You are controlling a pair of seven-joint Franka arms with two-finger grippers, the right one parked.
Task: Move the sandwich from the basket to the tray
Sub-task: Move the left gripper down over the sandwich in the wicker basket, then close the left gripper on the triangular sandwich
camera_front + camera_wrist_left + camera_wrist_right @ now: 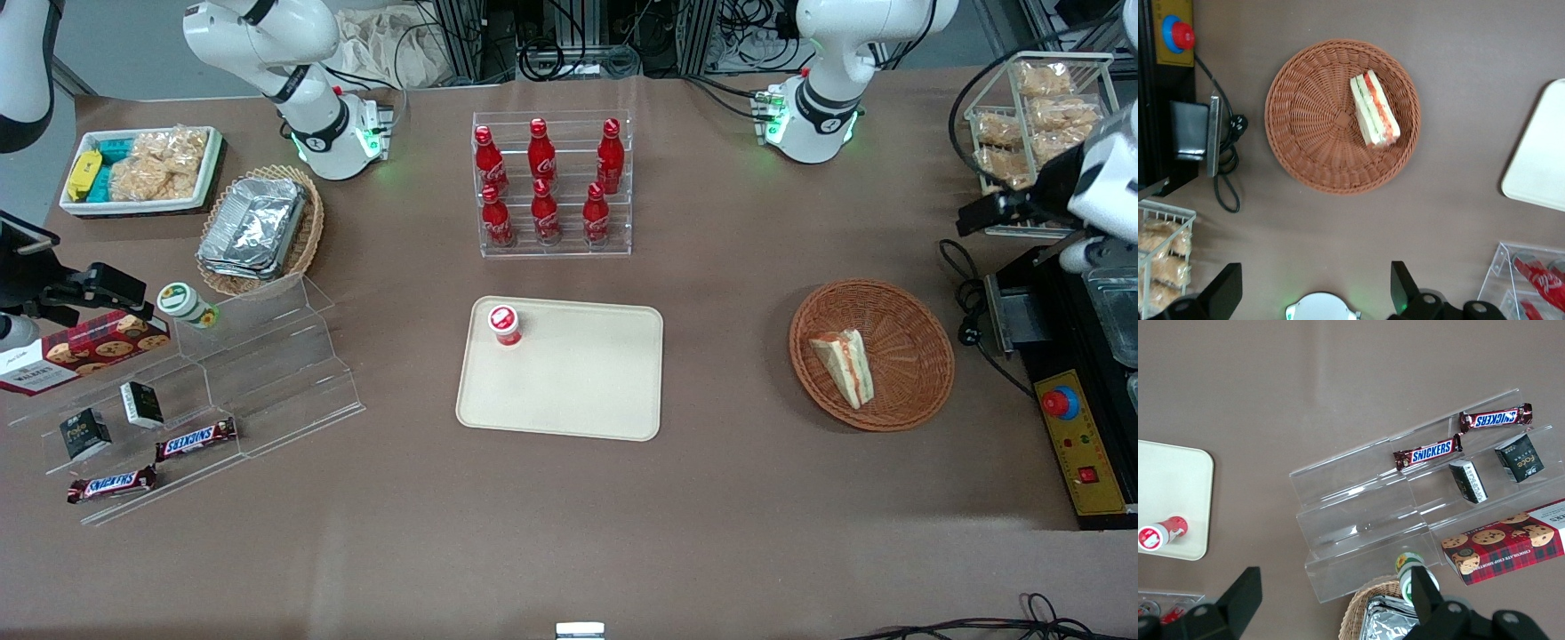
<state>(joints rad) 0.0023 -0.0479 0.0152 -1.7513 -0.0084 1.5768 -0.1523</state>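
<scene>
Sandwich (845, 366) lies in the round reddish-brown basket (907, 320), resting on the basket's floor toward the side nearer the tray (578, 400), its red and green filling showing along one edge. The tray sits flat on the brown surface (711, 516), well apart from the basket, with a small red-capped bottle (504, 324) standing in one corner. The left arm's pincer (1315, 293) hangs high above the basket, its fingers (1403, 285) spread wide and holding nothing.

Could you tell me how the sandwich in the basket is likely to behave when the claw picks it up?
The sandwich looks like soft bread, so it probably squashes easily. Its layered filling may slide apart. It lies flat in the basket, so unlikely to roll. The open claw hangs above the basket.
</scene>
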